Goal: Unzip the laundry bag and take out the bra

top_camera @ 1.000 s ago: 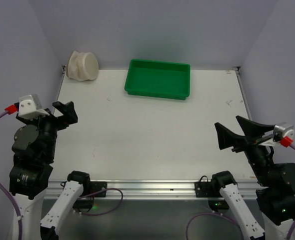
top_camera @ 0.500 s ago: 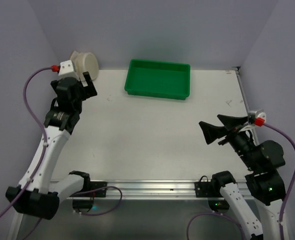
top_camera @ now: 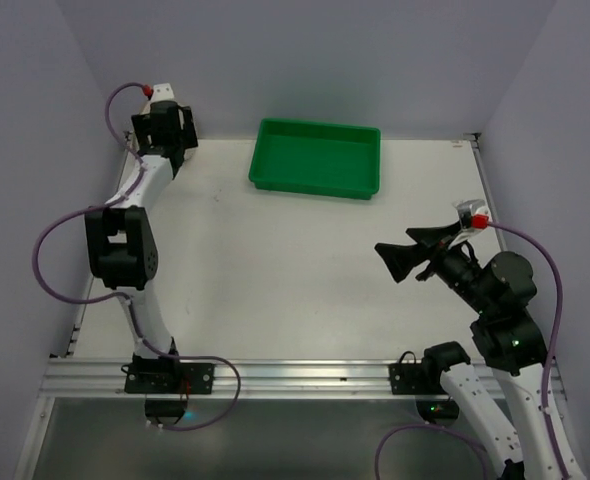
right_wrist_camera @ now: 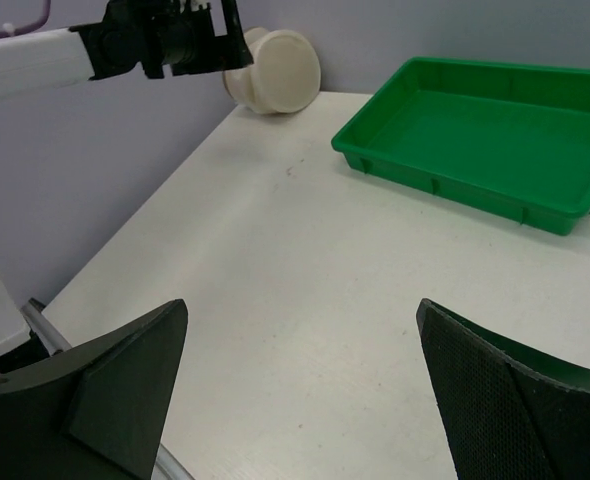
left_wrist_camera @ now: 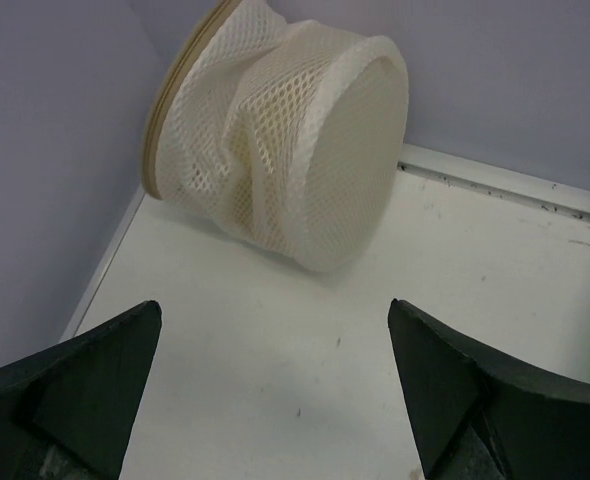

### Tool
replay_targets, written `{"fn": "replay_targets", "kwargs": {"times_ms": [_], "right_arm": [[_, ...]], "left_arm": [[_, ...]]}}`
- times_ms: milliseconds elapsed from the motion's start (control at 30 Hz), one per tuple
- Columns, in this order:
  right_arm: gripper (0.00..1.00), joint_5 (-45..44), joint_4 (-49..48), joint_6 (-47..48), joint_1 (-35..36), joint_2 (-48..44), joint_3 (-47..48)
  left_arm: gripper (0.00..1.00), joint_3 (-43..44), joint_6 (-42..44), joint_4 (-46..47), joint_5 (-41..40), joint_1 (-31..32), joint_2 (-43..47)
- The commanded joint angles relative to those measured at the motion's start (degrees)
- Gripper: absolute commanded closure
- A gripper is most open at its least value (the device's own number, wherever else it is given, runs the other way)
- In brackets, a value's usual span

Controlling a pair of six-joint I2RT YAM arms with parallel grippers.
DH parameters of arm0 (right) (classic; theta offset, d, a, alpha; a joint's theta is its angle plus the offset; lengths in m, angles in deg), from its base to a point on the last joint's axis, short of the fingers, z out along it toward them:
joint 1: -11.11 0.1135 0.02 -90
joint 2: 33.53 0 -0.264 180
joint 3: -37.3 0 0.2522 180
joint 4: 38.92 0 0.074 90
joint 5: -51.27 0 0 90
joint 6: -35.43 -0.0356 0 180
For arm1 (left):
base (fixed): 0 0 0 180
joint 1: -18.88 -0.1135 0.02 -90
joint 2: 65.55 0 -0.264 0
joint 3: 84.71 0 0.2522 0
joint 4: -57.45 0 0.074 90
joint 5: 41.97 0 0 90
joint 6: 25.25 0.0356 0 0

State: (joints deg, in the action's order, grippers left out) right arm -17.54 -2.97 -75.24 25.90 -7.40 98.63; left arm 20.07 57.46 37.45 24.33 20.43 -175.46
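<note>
The laundry bag (left_wrist_camera: pixel 285 150) is a cream-white mesh pouch with stiff round rims. It lies on its side in the table's far left corner, one flat end facing me. Its zipper pull does not show, and the bra is hidden. My left gripper (left_wrist_camera: pixel 275 305) hovers open just in front of the bag, apart from it, with bare table between its fingers. From above, the left gripper (top_camera: pixel 165 135) covers the bag. My right gripper (right_wrist_camera: pixel 303 303) hangs open over the right side of the table, holding nothing. From there the laundry bag (right_wrist_camera: pixel 280 70) shows far off, behind the left gripper (right_wrist_camera: pixel 225 35).
An empty green tray (top_camera: pixel 315 160) stands at the back middle of the white table (top_camera: pixel 295 270). Purple walls close in the left side and the back, right behind the bag. The left arm (top_camera: pixel 125 250) stretches along the table's left edge.
The left arm has come down and reached out to the far left corner, ending over the bag. The right gripper has come down and moved left. Both stayed open.
</note>
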Motion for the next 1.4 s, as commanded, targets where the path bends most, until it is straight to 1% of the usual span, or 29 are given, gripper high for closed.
{"fn": "replay_targets", "kwargs": {"times_ms": [0, 67, 167, 200, 267, 300, 367, 400, 433, 500, 567, 600, 633, 667, 700, 767, 833, 867, 900, 967, 1033, 1133, 1167, 1200, 1233, 1267, 1300, 1333, 1367], "right_arm": [[0.01, 3.1, -4.1, -1.0, 0.1, 2.3, -0.9], [0.01, 3.3, -4.4, -1.6, 0.1, 3.7, -1.1], [0.01, 4.3, -5.4, -2.0, 0.1, 5.8, -1.2], [0.01, 4.8, -5.9, -2.3, 0.1, 6.6, -1.3], [0.01, 5.5, -6.5, -2.5, 0.1, 7.4, -1.3], [0.01, 5.6, -7.2, -2.7, 0.1, 7.6, -1.3], [0.01, 6.1, -7.8, -3.3, 0.1, 8.2, -1.7], [0.01, 6.4, -8.2, -3.5, 0.1, 8.3, -1.9], [0.01, 6.6, -8.4, -3.7, 0.1, 8.4, -1.9], [0.01, 7.4, -8.9, -4.1, 0.1, 8.3, -2.0], [0.01, 7.9, -10.0, -4.8, 0.1, 8.1, -2.7], [0.01, 7.9, -11.0, -5.2, 0.1, 7.9, -3.0], [0.01, 8.2, -11.4, -5.4, 0.1, 7.9, -3.4], [0.01, 8.5, -11.6, -5.8, 0.1, 7.8, -3.6], [0.01, 9.4, -12.3, -6.1, 0.1, 7.6, -4.0], [0.01, 9.8, -12.7, -6.6, 0.2, 7.4, -4.7], [0.01, 8.9, -12.1, -6.7, 0.4, 7.4, -4.8], [0.01, 7.9, -11.6, -6.6, 0.6, 7.4, -4.7], [0.01, 7.1, -10.3, -6.2, 0.9, 7.4, -4.6], [0.01, 4.9, -9.0, -5.7, 1.2, 7.4, -4.5], [0.01, 4.4, -7.9, -5.5, 1.3, 7.5, -4.8], [0.01, 5.2, -7.9, -5.5, 1.4, 8.1, -5.5], [0.01, 5.6, -8.1, -5.6, 1.5, 8.5, -5.6], [0.01, 5.4, -8.5, -5.5, 1.6, 8.7, -5.9], [0.01, 5.0, -8.6, -5.5, 1.7, 8.8, -6.3], [0.01, 4.0, -8.2, -5.3, 1.9, 9.5, -6.1], [0.01, 3.4, -7.2, -4.9, 2.3, 9.8, -5.9], [0.01, 2.6, -6.6, -4.6, 2.4, 10.2, -5.5], [0.01, 2.0, -5.9, -4.0, 2.7, 10.6, -5.2]], "left_arm": [[0.01, 9.3, 2.0, 5.2, 3.3, -1.3, -7.3], [0.04, 15.7, 1.5, 4.5, 4.6, -1.5, -13.7], [0.15, 23.7, 0.9, 3.0, 5.3, -3.8, -21.6], [0.27, 25.3, 1.0, 2.7, 5.9, -4.2, -24.6], [0.42, 28.8, 1.7, 2.7, 6.4, -4.4, -26.8], [0.59, 29.2, 2.2, 3.3, 6.6, -4.4, -27.5], [0.77, 28.8, 3.8, 3.9, 7.3, -4.4, -27.7], [0.94, 28.2, 4.2, 3.8, 7.5, -4.4, -27.3], [1.00, 27.5, 4.5, 2.7, 7.7, -4.4, -25.1], [1.00, 22.9, 5.4, 0.7, 7.2, -3.5, -21.3], [1.00, 15.9, 6.9, -0.9, 4.1, -2.3, -13.9], [1.00, 14.4, 7.0, -5.2, 2.5, 0.0, -11.4], [1.00, 12.6, 7.0, -7.4, -2.4, 1.3, -6.8], [1.00, 8.8, 6.6, -10.0, -4.5, 2.8, -4.5], [1.00, 6.6, 6.0, -14.5, -6.2, 6.0, -1.8], [1.00, -1.4, 2.8, -17.9, -9.7, 9.7, 5.8], [1.00, -7.1, -1.0, -21.7, -12.1, 15.7, 13.4], [1.00, -12.4, -2.3, -22.8, -12.8, 17.8, 15.6], [1.00, -14.7, -3.2, -25.3, -13.2, 21.9, 17.8], [1.00, -20.0, -9.6, -28.8, -15.4, 25.5, 22.5], [1.00, -22.3, -14.0, -32.9, -12.2, 31.2, 26.1], [1.00, -25.9, -25.4, -33.6, -8.0, 41.3, 29.3], [0.92, -26.2, -27.4, -33.4, -6.9, 43.8, 29.7], [0.57, -26.2, -28.4, -31.6, -4.6, 48.2, 30.4], [0.38, -25.8, -29.9, -31.0, -4.1, 49.7, 30.7], [0.24, -24.4, -30.8, -30.9, -3.7, 51.0, 31.2], [0.06, -23.7, -31.0, -30.1, -2.8, 52.1, 32.4], [0.01, -22.9, -30.9, -29.6, -0.8, 52.1, 33.3], [0.00, -21.8, -30.9, -29.4, -0.6, 52.1, 34.1]]}}
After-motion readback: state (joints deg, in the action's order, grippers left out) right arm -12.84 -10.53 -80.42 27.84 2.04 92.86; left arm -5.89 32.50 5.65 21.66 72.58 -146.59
